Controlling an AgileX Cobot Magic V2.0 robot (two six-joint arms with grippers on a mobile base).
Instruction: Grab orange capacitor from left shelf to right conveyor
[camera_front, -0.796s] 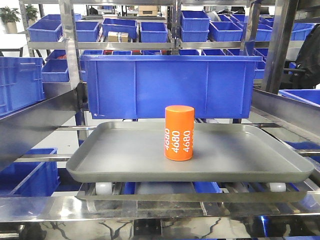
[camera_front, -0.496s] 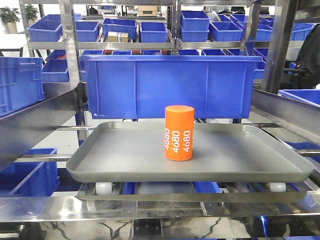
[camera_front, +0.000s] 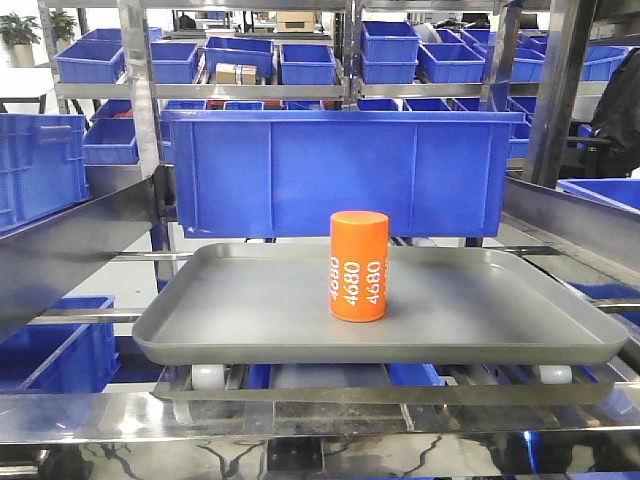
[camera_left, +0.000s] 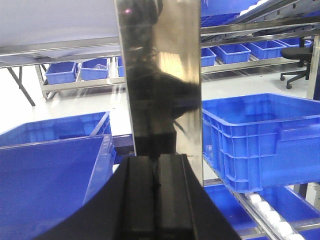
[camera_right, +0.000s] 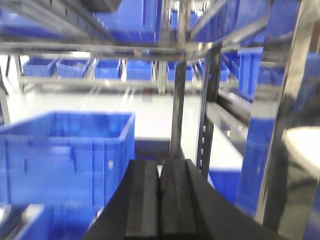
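Only the front view showed the orange capacitor (camera_front: 359, 266), upright mid-frame on the grey tray (camera_front: 250, 310) of the middle shelf (camera_front: 138, 130). Wrist views, the right blurred, showed each hand's fingers pressed together.

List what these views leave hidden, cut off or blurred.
Front view: contents of the large blue plastic bin, hidden by its front wall.
Front view: the left tool and right tool are absent, so distance to the orange cylindrical capacitor is unknown.
Left wrist view: shiny steel post blocks the middle.
Right wrist view: blur smears fine detail.
Conveyor: only partly in view.
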